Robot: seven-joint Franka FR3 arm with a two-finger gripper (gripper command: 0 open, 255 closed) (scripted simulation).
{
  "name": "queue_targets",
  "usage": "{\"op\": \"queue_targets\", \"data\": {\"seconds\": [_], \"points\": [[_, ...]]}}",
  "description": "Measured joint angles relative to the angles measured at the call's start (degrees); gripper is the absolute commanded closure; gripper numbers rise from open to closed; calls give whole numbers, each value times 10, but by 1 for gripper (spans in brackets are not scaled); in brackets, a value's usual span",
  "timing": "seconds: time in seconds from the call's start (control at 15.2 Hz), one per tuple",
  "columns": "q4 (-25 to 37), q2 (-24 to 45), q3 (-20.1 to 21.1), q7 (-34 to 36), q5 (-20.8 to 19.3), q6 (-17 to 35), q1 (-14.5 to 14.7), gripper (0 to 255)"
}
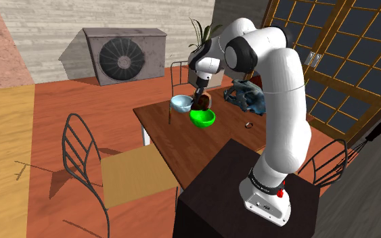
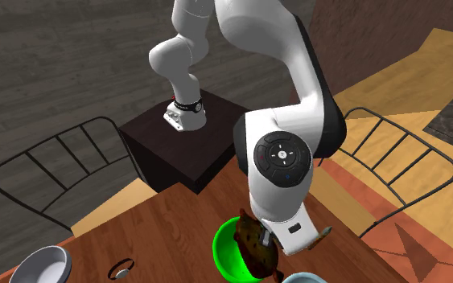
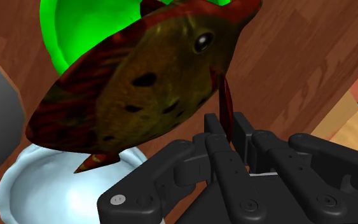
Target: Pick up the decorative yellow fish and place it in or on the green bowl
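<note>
The fish (image 3: pixel 139 95) is olive-brown with dark spots and dark red fins. My gripper (image 3: pixel 226 125) is shut on one of its red fins, so the body hangs out past the fingertips. Beneath it lies the bright green bowl (image 3: pixel 63 25). In the shoulder view the fish (image 1: pixel 203 102) hangs from the gripper (image 1: pixel 200 97) just above the green bowl (image 1: pixel 202 120) on the wooden table (image 1: pixel 175 138). From the second exterior view the fish (image 2: pixel 257 241) hangs over the green bowl (image 2: pixel 224 251), with the gripper (image 2: pixel 271 243) partly hidden behind the hand.
A pale blue bowl (image 1: pixel 180 103) sits right beside the green one, on the shoulder view's left. A dark blue-grey heap (image 1: pixel 246 94) and a small ring (image 1: pixel 248 124) lie on the table. Wire chairs (image 1: pixel 87 159) stand around it. A white bowl (image 2: pixel 41 264) sits at the table's near left in the second exterior view.
</note>
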Motion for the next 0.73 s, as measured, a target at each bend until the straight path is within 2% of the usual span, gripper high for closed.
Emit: {"op": "queue_targets", "data": {"seconds": [0.73], "points": [[-2,51,25,-29,38,44,-18,255]]}}
